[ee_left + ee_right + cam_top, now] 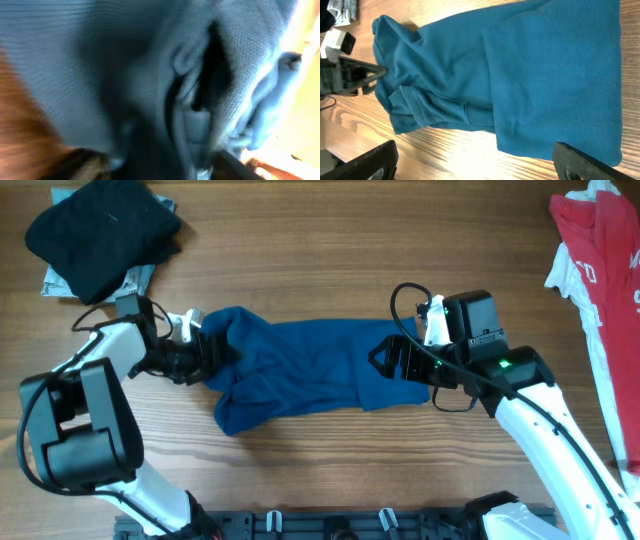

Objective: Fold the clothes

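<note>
The blue shirt (300, 370) lies bunched dead centre. Over its 3 o'clock end the right gripper (385, 358) hovers, jaws wide; at 9 o'clock the left gripper (210, 352) is buried in cloth, grip unclear. Both should pinch matching edges before lifting. Farther off, a black garment (100, 230) sits at 10 o'clock and a red-and-white garment (600, 270) at 2 o'clock

No wording can be read with certainty. Faint white marks, perhaps letters or numerals, stand on the red-and-white garment (590, 240), well to the right of the right claw (382, 360). They are too small and cut off to make out.
</note>
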Robot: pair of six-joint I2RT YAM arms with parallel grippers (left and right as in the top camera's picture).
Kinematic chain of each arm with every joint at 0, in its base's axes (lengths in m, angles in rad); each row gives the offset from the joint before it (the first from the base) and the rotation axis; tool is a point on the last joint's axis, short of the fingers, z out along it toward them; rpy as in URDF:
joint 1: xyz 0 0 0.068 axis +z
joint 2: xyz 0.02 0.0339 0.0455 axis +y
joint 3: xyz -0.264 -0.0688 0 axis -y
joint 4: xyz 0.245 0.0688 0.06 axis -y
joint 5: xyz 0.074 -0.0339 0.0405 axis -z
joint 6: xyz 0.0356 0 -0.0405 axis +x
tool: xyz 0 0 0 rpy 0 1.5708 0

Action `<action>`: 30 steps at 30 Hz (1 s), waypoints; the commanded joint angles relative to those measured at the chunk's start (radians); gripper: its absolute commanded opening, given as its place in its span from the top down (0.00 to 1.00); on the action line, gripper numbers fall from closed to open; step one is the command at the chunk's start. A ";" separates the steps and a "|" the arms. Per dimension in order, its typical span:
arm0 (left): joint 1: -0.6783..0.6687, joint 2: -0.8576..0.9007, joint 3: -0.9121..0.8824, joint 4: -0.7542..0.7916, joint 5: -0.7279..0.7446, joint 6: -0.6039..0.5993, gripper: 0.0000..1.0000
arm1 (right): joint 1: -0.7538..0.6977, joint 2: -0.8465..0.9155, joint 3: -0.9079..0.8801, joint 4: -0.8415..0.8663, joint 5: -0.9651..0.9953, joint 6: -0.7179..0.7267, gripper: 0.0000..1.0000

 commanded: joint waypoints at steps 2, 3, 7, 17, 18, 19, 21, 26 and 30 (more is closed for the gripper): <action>-0.008 0.037 -0.029 0.012 -0.043 0.005 0.51 | -0.004 0.008 0.007 0.001 0.002 -0.002 0.01; -0.008 0.037 -0.029 0.019 -0.043 0.000 0.52 | -0.004 0.008 0.007 0.002 0.002 -0.002 0.01; -0.008 0.037 -0.029 0.033 -0.040 -0.003 0.96 | -0.004 0.008 0.007 0.002 0.002 -0.001 0.01; 0.065 0.036 0.287 -0.236 -0.380 -0.262 0.96 | -0.004 0.008 0.007 -0.003 0.015 -0.004 0.01; 0.065 0.036 0.328 -0.266 -0.385 -0.262 0.96 | -0.004 0.008 0.007 -0.003 0.020 -0.005 0.00; 0.061 0.036 0.373 -0.303 -0.384 -0.262 0.96 | -0.004 0.008 0.007 -0.003 0.034 -0.004 0.00; 0.042 0.036 0.443 -0.372 -0.385 -0.261 0.96 | -0.004 0.009 0.007 0.000 0.051 -0.003 0.01; -0.122 0.031 0.555 -0.502 -0.385 -0.261 0.96 | -0.004 0.050 0.007 -0.005 0.126 0.008 0.00; -0.310 0.006 0.588 -0.545 -0.385 -0.262 0.96 | -0.029 0.098 0.007 0.003 0.293 0.088 0.00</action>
